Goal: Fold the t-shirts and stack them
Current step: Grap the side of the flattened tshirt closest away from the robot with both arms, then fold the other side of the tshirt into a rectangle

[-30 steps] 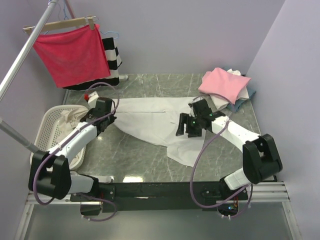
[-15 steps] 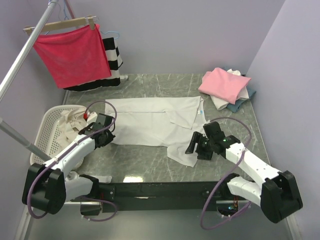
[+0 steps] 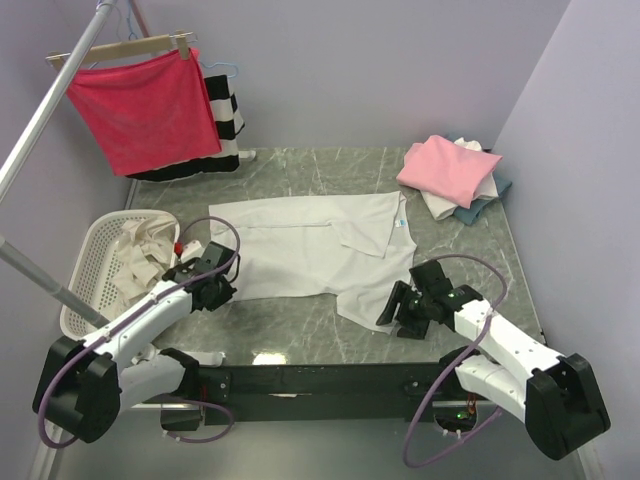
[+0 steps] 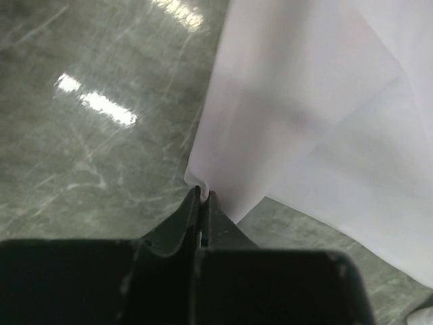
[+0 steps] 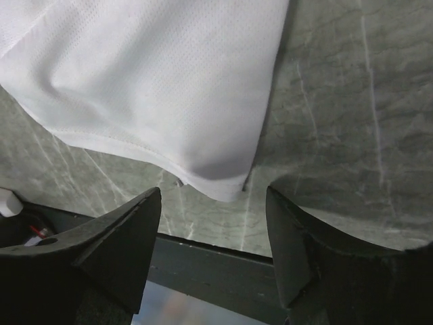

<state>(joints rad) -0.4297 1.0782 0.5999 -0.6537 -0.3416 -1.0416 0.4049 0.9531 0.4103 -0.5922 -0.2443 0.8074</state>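
A white t-shirt lies spread on the green marble table, with one flap folded over near its right side. My left gripper is shut on the shirt's near left corner; in the left wrist view the white t-shirt is pinched between the closed tips of the left gripper. My right gripper is open at the shirt's near right corner. In the right wrist view the corner of the white t-shirt lies just ahead of the right gripper, untouched. A pile of folded t-shirts, pink on top, sits at the far right.
A white laundry basket with crumpled cloth stands at the left. A red cloth on a wooden hanger and a striped garment hang at the back left. The table's near edge is right below my right fingers.
My left gripper has drawn the shirt's left corner toward the near edge. My right gripper has left the shirt's middle and come down to its near right corner. The shirt lies flatter.
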